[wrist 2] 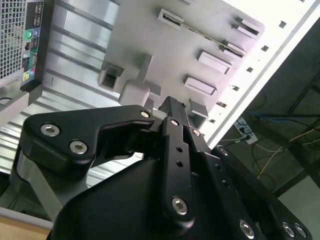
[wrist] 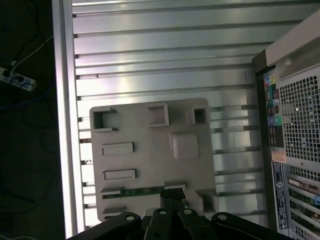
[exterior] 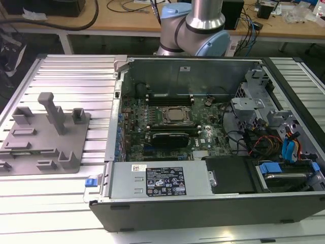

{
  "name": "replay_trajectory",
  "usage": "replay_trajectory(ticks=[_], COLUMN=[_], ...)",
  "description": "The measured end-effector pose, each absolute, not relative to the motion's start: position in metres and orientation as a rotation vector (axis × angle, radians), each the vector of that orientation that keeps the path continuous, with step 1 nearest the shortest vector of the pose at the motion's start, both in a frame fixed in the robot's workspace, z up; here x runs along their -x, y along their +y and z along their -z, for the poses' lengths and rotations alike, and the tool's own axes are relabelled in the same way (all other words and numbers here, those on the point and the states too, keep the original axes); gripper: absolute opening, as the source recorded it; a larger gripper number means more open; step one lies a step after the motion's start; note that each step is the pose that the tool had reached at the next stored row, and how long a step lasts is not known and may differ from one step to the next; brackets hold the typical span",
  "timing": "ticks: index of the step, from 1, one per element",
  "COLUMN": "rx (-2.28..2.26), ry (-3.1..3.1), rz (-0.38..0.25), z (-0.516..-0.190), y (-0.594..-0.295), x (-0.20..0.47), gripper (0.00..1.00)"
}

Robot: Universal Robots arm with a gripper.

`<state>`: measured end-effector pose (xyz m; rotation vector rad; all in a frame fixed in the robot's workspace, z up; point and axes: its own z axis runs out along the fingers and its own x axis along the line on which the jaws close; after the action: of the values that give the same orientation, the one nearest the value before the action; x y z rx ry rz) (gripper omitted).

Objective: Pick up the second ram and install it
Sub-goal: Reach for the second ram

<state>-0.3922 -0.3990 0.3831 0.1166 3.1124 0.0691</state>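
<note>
The second ram (wrist: 134, 191) is a thin greenish stick lying edge-up in a long slot of the grey fixture plate (wrist: 150, 155). In the first wrist view my gripper (wrist: 173, 196) hangs well above the plate, over one end of the stick and not touching it. Its fingers (wrist 2: 174, 107) stand together, with nothing between them. In the exterior view the fixture plate (exterior: 76, 145) lies at the left. The open computer case (exterior: 203, 203) lies at the right, with the silver processor socket (exterior: 176, 116) and long black slots (exterior: 170, 97) on its motherboard.
Grey blocks and a tall post (exterior: 53, 112) rise from the fixture plate. The ribbed metal table (exterior: 71, 76) carries both plate and case. The case's rear panel (wrist: 295, 150) is close to the plate. Off the table edge, cables and a power strip (wrist: 15, 77) lie on the floor.
</note>
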Motion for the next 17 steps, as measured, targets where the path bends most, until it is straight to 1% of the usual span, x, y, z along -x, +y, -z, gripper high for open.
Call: replay_trajectory(ticks=[9,17], rx=[-0.117,-0.116], ry=[3.113,3.113], rz=[-0.069,-0.069], z=[-0.353,-0.331], y=[-0.419,-0.422], x=[0.412,0.422], gripper=[0.08,0.08])
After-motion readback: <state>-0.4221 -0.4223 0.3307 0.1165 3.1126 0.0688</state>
